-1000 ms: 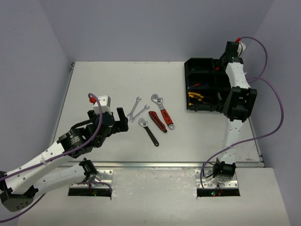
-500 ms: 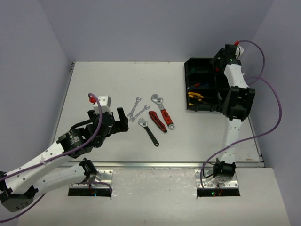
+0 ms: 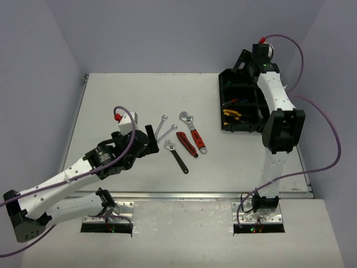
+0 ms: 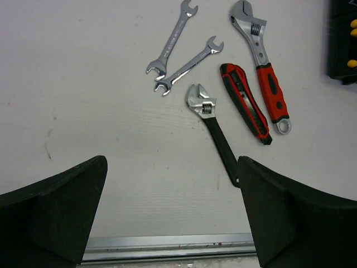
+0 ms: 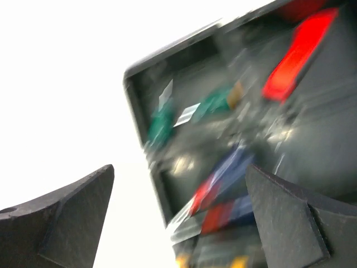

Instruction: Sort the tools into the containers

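Five tools lie mid-table: two silver wrenches [image 3: 162, 125] [image 4: 172, 38], a red-handled adjustable wrench [image 3: 193, 131] [image 4: 262, 61], a red-and-black knife-like tool [image 3: 186, 143] [image 4: 245, 103] and a black-handled adjustable wrench [image 3: 176, 155] [image 4: 215, 131]. My left gripper [image 3: 149, 139] [image 4: 172, 167] hovers open just left of them, holding nothing. The black organiser tray [image 3: 241, 127] [image 5: 131, 84] stands at the back right. My right gripper [image 3: 244, 62] [image 5: 178, 173] is open and empty above its far end. The right wrist view is blurred, showing green [image 5: 162, 123], red [image 5: 298, 53] and blue-red [image 5: 223, 178] tools in the compartments.
Yellow-handled pliers [image 3: 231, 113] lie in a near-left compartment of the tray. Purple cables loop off both arms. The table's metal front edge [image 4: 167, 245] runs just below my left fingers. Walls close the table on three sides.
My right gripper has gone from nearly shut to open and swung left across the tray's far end. The left arm has shifted slightly right, toward the loose tools.
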